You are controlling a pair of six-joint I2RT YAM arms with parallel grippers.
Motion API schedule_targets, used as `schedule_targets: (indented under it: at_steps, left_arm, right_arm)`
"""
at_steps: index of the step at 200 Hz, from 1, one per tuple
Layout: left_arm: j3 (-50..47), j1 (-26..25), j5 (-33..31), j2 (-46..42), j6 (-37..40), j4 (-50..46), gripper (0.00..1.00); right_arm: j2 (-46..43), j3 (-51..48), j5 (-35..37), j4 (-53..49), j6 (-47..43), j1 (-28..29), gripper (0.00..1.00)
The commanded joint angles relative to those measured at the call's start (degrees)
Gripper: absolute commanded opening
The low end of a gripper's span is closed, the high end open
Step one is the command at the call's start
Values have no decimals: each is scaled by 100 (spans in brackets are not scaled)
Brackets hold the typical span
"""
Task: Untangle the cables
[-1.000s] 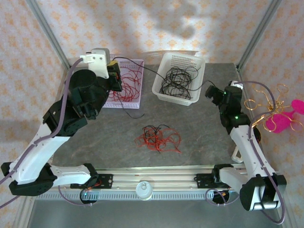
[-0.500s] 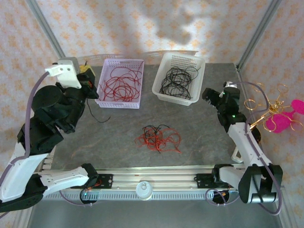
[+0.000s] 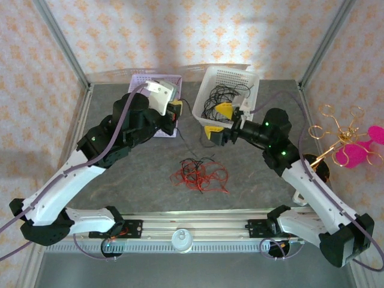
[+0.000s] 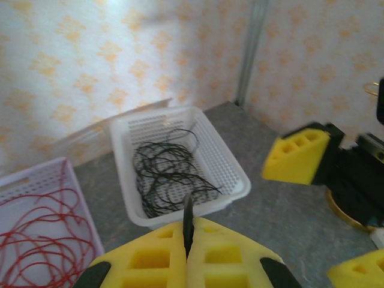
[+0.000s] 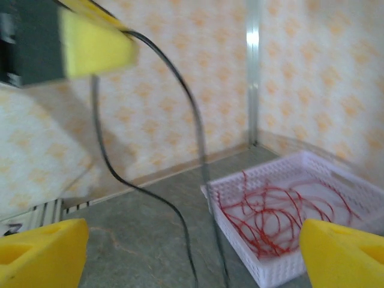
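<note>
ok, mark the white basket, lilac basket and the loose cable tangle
white basket [image 3: 231, 76], top view, back wall
lilac basket [image 4: 81, 204], left wrist view, right wall
cable tangle [image 3: 201, 174], top view, middle of bunch

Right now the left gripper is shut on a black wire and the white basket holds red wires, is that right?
Not quite: the white basket holds black wires; the red wires lie in the lilac basket, as the left wrist view shows. The left gripper is indeed shut on a black wire.
</note>
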Motion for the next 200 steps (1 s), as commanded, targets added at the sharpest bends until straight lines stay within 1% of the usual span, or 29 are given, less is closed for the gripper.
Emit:
schedule_targets:
  at_steps: [1, 23, 43, 56, 71, 79, 88, 95, 103, 109, 114, 124, 139, 148, 151, 155, 161, 171, 190, 200]
  left_arm:
    - [68, 21, 632, 20, 124, 47, 0]
    - [116, 23, 782, 79, 136, 112, 0]
    - [189, 23, 971, 157, 160, 138, 0]
    - [253, 22, 1062, 217, 149, 140, 0]
    - [325, 24, 1156, 254, 156, 100, 0]
    - [340, 20, 1170, 264, 149, 80, 0]
    - [350, 23, 1178, 263, 158, 69, 0]
    - [355, 25, 1176, 264, 169, 68, 0]
    - [351, 23, 1169, 265, 175, 54, 0]
    - [354, 28, 1143, 272, 179, 52, 0]
    - [350, 23, 1121, 277, 172, 43, 0]
    - [340, 22, 1088, 279, 159, 29, 0]
    - [306, 25, 1110, 269, 104, 51, 0]
    - [275, 28, 1140, 241, 71, 84, 22]
    - [258, 25, 1139, 224, 66, 102, 33]
    - [219, 23, 1127, 178, 34, 144, 44]
    - [109, 26, 1087, 90, 10, 256, 54]
    - [-202, 23, 1004, -146, -58, 561, 62]
    - [-882, 26, 930, -624, -187, 1195, 69]
    - [-1116, 23, 908, -778, -270, 1335, 70]
  right_arm:
    - [318, 585, -200, -147, -590, 9, 86]
    - [776, 1057, -441, -376, -508, 9, 84]
    - [1309, 1554, -864, -842, -720, 9, 77]
    - [1525, 1762, -1199, -1018, -875, 18, 73]
    - [1703, 1926, -1381, -1171, -1044, 18, 66]
    - [1783, 2005, -1371, -1237, -1076, 22, 60]
    - [1872, 2104, -1277, -1374, -1155, 26, 51]
    - [1926, 2185, -1182, -1481, -1241, 24, 40]
    - [1957, 2245, -984, -1555, -1267, 18, 32]
    - [1967, 2272, -834, -1590, -1274, 21, 23]
    - [1960, 2313, -701, -1633, -1286, 21, 17]
    - [1928, 2383, -443, -1661, -1229, 2, 0]
    - [1881, 2577, 183, -1598, -701, -54, 0]
    - [1868, 2729, 503, -1618, -397, -121, 0]
    - [1866, 2792, 617, -1632, -288, -144, 0]
    - [1873, 2884, 789, -1662, -161, -172, 0]
    - [1899, 3035, 1017, -1728, -4, -229, 0]
    - [1951, 3298, 1314, -1852, 205, -345, 0]
    - [2138, 3896, 1600, -2142, 487, -627, 0]
    - [2282, 4231, 1769, -2285, 618, -767, 0]
